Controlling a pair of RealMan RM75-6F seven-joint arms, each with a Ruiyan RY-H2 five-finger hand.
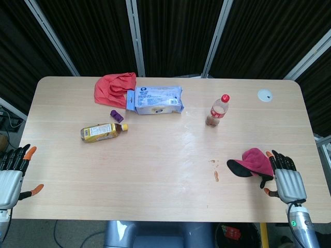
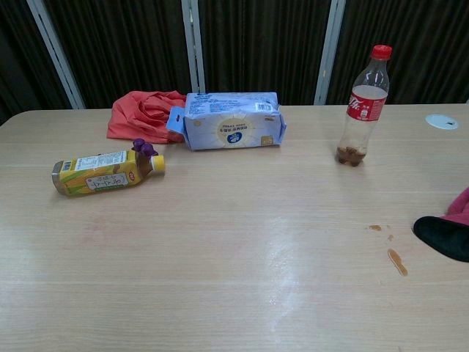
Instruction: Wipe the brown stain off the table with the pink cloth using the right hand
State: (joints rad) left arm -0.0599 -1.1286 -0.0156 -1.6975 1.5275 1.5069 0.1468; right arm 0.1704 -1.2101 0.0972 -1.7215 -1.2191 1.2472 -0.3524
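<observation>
Pink cloth (image 1: 253,161) cut off (chest view), right robot hand (image 1: 286,179) beside

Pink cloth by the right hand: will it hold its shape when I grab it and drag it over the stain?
Probably not. The pink cloth lies crumpled and folded, so it likely flops and bunches. It looks light; it may slide rather than scrub the brown stain unless the right hand presses down.

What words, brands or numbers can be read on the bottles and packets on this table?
Clear plastic bottle with red cap and red label: white script logo, too blurred to read.
Yellow-labelled bottle lying on its side: printed text, too small to read.
Pale blue soft packet: round emblem and lines of print, unreadable.
No text can be quoted with certainty in either view.
</observation>
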